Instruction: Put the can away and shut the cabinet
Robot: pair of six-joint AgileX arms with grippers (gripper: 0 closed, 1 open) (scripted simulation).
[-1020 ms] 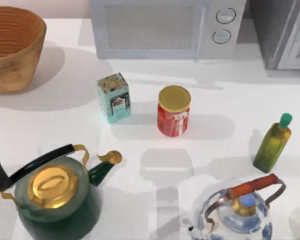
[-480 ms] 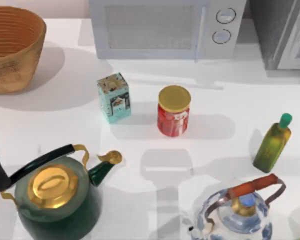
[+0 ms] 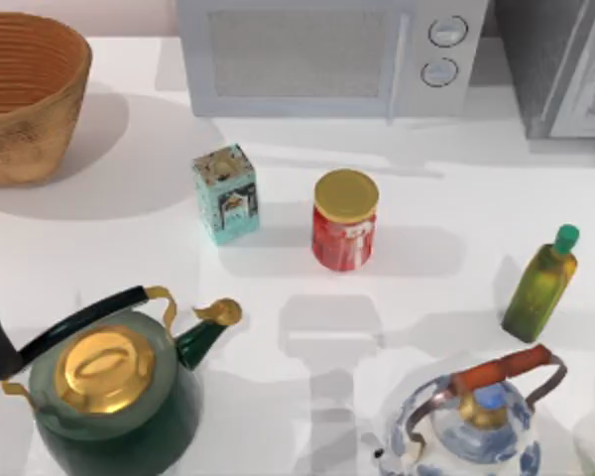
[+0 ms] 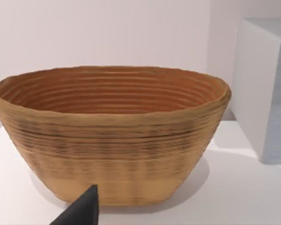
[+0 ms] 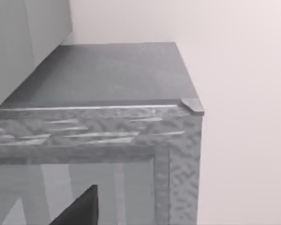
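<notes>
- Now we are seeing the can (image 3: 344,219) standing upright mid-table (image 3: 446,198), in front of the microwave (image 3: 327,55).
- We are seeing the cabinet (image 3: 560,64) at the far right corner.
- We cannot tell either pincer's state.

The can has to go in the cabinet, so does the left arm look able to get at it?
Probably yes: the can stands alone mid-table, open above, with the small box and green kettle apart from it.
</notes>
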